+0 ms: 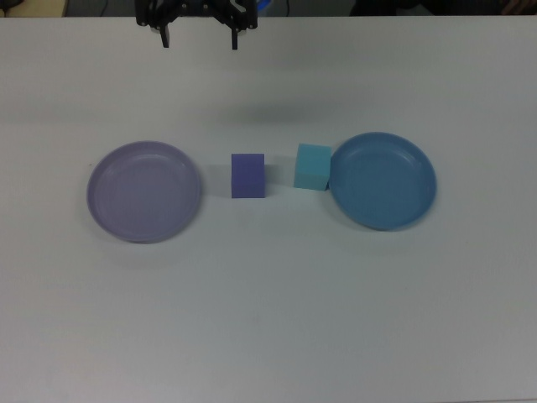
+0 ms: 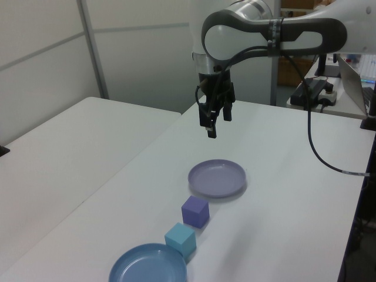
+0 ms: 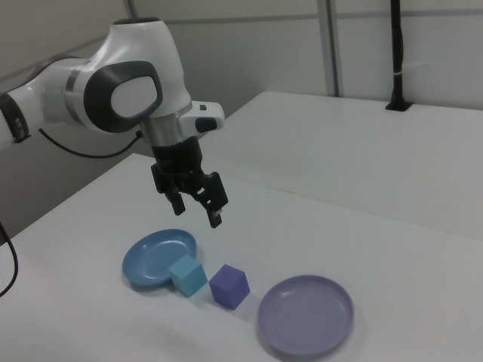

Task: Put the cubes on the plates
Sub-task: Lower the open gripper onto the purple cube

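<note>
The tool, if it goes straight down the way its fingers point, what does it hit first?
Probably bare table. The tool hangs open, pointing down, above the table's far edge in the top view, clear of the cubes and plates; the exact landing spot is uncertain.

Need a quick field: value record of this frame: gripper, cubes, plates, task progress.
gripper: open, empty, raised above the table, away from the cubes
purple cube: on the table between the plates, on neither
turquoise cube: on the table, right against the blue plate's rim in the top view
lavender plate: empty
blue plate: empty
progress: no cube placed yet
</note>
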